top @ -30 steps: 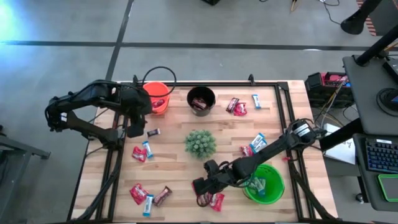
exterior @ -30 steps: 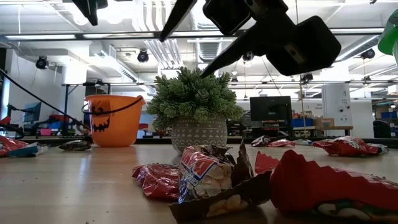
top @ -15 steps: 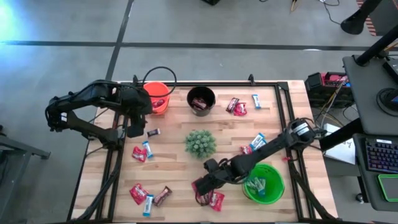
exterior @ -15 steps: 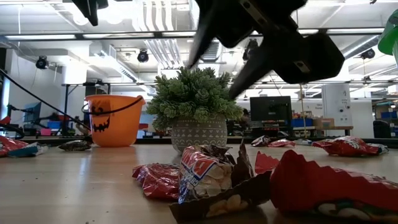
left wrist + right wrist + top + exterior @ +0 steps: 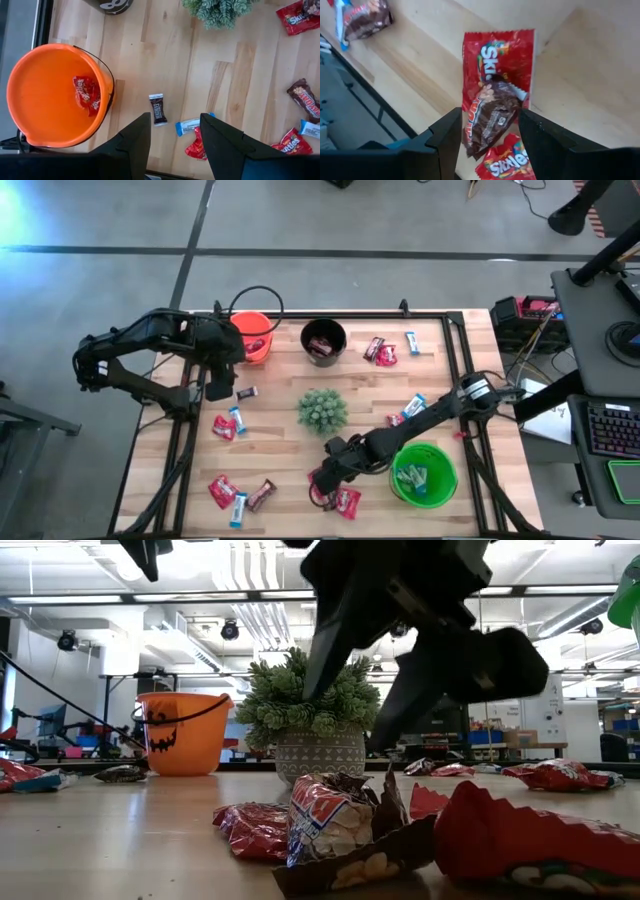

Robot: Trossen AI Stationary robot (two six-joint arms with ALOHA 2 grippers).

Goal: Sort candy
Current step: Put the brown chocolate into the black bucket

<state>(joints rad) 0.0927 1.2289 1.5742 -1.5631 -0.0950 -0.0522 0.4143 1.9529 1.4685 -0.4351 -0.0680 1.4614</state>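
Note:
Candy lies scattered on the wooden table (image 5: 280, 450). My right gripper (image 5: 318, 480) hovers open near the front edge, pointing steeply down over a small pile: a brown wrapped candy (image 5: 492, 120) lying on a red one (image 5: 497, 62), with another red one (image 5: 507, 162) beside it. In the low view its fingers (image 5: 345, 720) end a little above that pile (image 5: 340, 825). My left gripper (image 5: 217, 390) waits open, high above the table beside the orange bucket (image 5: 50, 95), which holds a red candy (image 5: 85, 92).
A black bucket (image 5: 323, 340) stands at the back, a green bucket (image 5: 423, 473) at the front right under my right arm, and a spiky green plant ball (image 5: 322, 410) mid-table. More candy lies at the back right (image 5: 380, 350), right (image 5: 410, 412), left (image 5: 228, 423) and front left (image 5: 238, 495).
My right gripper has come down toward the candy pile at the front edge and has rolled about its own axis, its fingers turning from slanting to pointing steeply down. The candy has not moved.

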